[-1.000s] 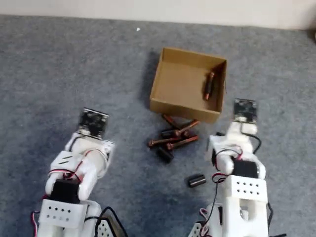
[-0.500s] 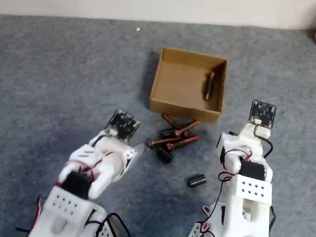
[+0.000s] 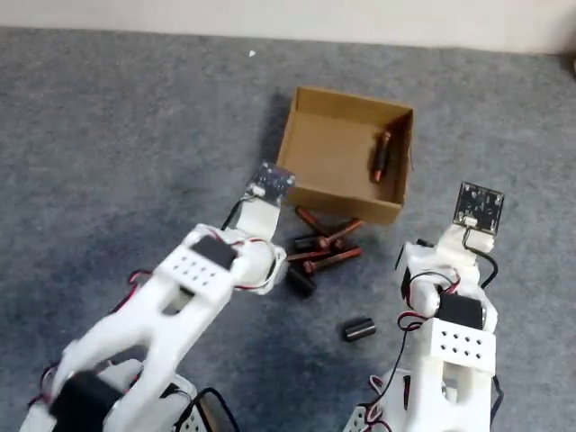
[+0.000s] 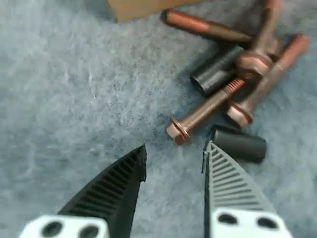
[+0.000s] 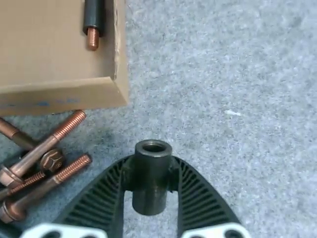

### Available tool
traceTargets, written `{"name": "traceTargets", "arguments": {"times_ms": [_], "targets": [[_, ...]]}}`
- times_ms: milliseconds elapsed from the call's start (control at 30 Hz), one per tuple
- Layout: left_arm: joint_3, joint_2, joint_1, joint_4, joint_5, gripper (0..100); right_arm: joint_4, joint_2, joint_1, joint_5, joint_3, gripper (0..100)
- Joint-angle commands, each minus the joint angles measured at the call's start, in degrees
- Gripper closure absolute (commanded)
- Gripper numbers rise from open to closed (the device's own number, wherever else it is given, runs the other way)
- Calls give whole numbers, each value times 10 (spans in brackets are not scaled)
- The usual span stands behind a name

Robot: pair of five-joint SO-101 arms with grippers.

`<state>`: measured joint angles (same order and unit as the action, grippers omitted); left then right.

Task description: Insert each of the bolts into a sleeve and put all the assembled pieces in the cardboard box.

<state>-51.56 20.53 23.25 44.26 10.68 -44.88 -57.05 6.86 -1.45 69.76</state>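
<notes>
Left arm (image 3: 193, 274) leans over the bolts (image 4: 208, 109), left jaws parted, empty; right jaws clamp a sleeve (image 5: 151, 178).

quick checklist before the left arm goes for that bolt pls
1. Left gripper open: ok.
2. Nearest bolt in line with its gap: ok, head just ahead of the fingertips.
3. That bolt clear of the pile: not ok, its threaded end lies among other bolts.
4. Right gripper clamped on a sleeve, open end unobstructed: ok.
5. Cardboard box has room: ok, one assembled piece inside.
</notes>
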Motion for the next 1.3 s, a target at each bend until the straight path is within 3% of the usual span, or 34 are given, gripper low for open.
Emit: {"name": "traceTargets", "arguments": {"times_ms": [0, 267, 500, 633, 900, 1067, 1267], "targets": [[65, -69, 6, -21, 88, 796, 21, -15, 6, -3, -3, 993], [95, -148, 4, -21, 97, 798, 21, -15, 5, -2, -2, 993], [95, -152, 4, -22, 96, 944, 21, -15, 5, -2, -2, 993], [95, -152, 3, -22, 96, 956, 21, -15, 5, -2, -2, 993], [132, -152, -87, -22, 15, 958, 20, -15, 4, -1, 6, 993], [162, -152, -147, -19, 14, 958, 20, -15, 4, -1, 6, 993], [173, -151, -155, -18, 26, 955, 21, -15, 4, -1, 6, 993]]}}
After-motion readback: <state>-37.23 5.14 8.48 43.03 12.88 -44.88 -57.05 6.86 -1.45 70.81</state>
